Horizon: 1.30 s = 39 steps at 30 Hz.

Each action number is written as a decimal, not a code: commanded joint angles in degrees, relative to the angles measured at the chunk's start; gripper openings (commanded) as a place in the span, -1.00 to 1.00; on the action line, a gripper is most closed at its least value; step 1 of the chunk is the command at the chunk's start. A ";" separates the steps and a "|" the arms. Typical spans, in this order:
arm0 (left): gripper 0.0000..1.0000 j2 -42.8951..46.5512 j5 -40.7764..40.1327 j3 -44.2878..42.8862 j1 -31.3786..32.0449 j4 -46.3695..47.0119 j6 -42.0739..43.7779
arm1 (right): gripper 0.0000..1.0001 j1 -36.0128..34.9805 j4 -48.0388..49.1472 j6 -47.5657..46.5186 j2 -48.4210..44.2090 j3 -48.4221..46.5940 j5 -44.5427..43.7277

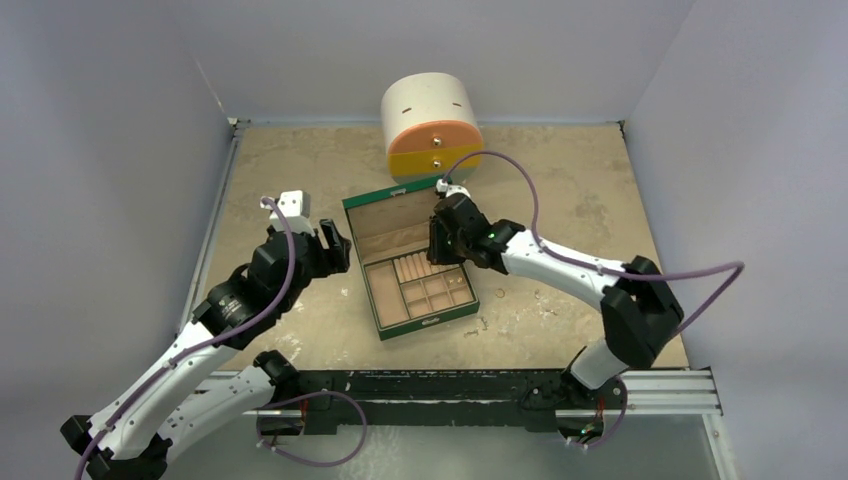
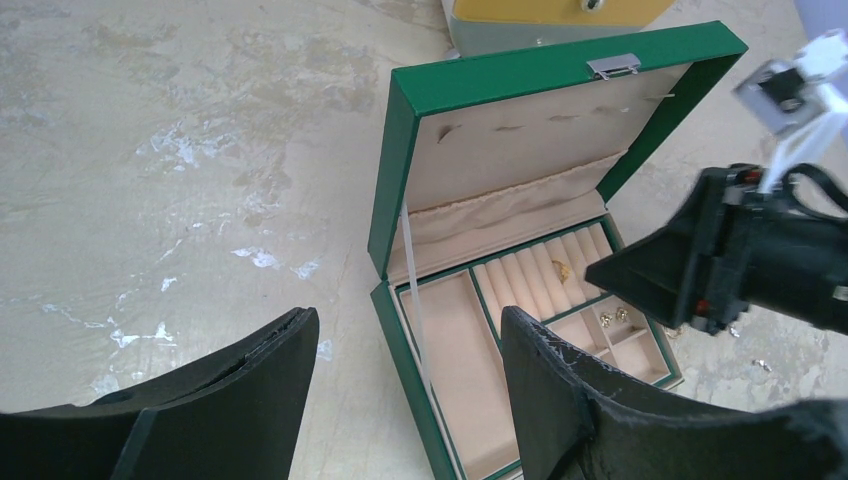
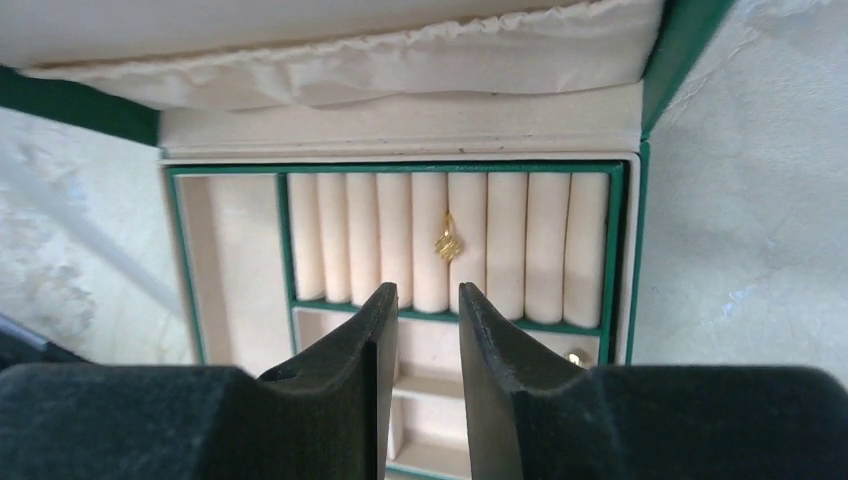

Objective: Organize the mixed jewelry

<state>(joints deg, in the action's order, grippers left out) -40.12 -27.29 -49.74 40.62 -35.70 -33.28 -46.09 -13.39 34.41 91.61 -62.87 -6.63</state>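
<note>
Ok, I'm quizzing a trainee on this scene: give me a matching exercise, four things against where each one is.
Things:
1 gold piece
2 drawer chest
3 left pincer
4 right pincer

Places:
A behind the green box
B tucked between the padded rolls
C over the open box
D left of the box, open wide

Pairs: 1-B, 2-A, 3-D, 4-C

Box (image 2: 560, 58): green shell, smooth, with a faint sheen; small bright metal clasp (image 2: 613, 66).
Lining (image 2: 500, 150): tan cloth, matt and velvety, gathered at the lid pouch; padded rolls (image 3: 510, 245) of the same cloth.
Gold piece (image 3: 447, 240): polished metal, glinting.
Table (image 2: 150, 150): beige, stone-like, matt, mottled with pale scuffs.
Left gripper (image 2: 408, 330), right gripper (image 3: 428, 295): matt black plastic, edges scratched pale.
Drawer chest (image 1: 430, 100): smooth, matt.
</note>
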 commanded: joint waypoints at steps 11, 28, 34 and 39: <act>0.33 -0.56 -1.13 0.01 -0.18 1.73 1.29 | -0.30 0.44 -13.78 4.70 -24.29 6.53 -13.55; 0.35 -0.91 -2.42 -0.29 -0.14 0.99 0.75 | -0.29 8.67 -13.75 11.27 -29.32 24.80 -13.20; 0.35 -1.18 -2.55 -0.36 -0.17 0.97 0.76 | -0.31 9.43 -9.03 12.99 -23.69 26.41 -13.93; 0.35 -1.32 -2.64 -0.34 -0.13 0.99 0.83 | -0.35 10.23 -6.36 12.92 -19.84 25.91 -14.12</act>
<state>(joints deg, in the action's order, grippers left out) -41.63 -28.82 -49.74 40.62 -35.73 -33.30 -36.64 -23.77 45.95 69.89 -36.38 -19.42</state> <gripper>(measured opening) 0.671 0.335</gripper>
